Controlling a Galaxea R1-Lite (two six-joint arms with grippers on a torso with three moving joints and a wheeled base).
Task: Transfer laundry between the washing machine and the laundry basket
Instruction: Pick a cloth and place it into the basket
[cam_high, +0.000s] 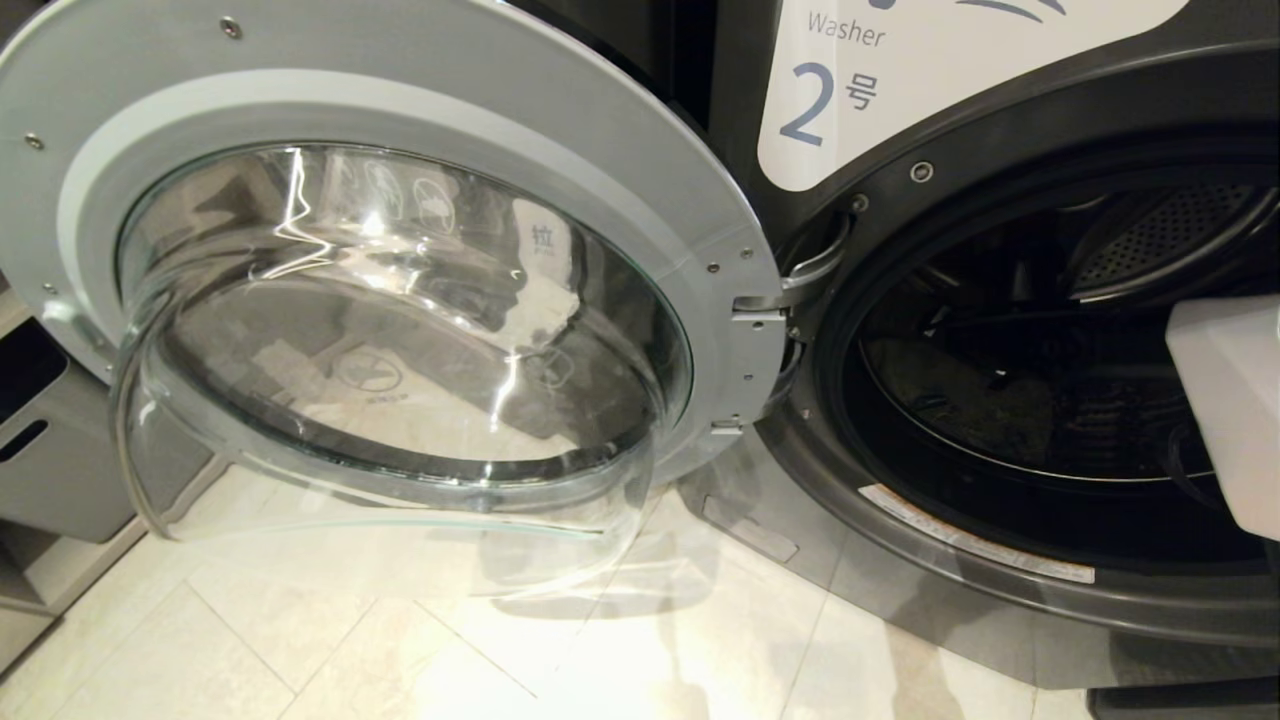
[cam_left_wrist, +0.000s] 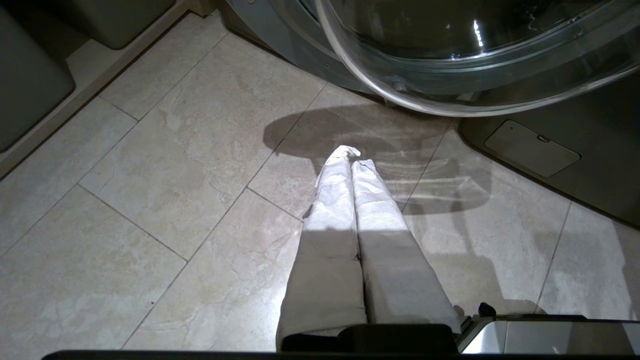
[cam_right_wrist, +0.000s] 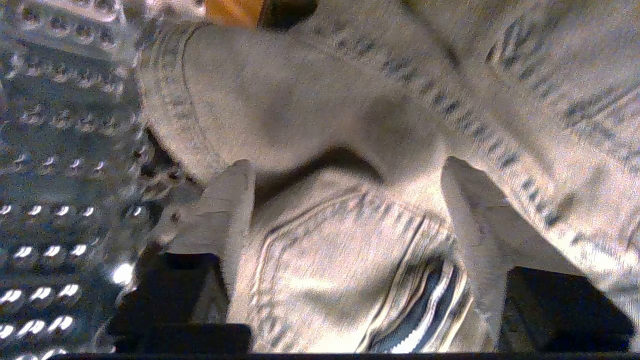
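Your right gripper stands wide open inside the washer drum, at 3 o'clock, fingers astride grey laundry, gripping nothing. Left gripper is closed, empty.

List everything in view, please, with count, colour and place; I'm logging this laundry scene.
washing machine: one, dark grey, marked 2, on the right.
door: one, grey rim with clear glass bowl, swung open to the left.
drum: one, perforated metal, inside the machine.
laundry: pale grey striped garment, with an orange piece beyond it, in the drum.
bins: two, plain grey, on a low ledge at far left.
floor: beige tiles.
left gripper: fingers shut, above the floor by the door.
right gripper: fingers apart, over the striped garment in the drum.
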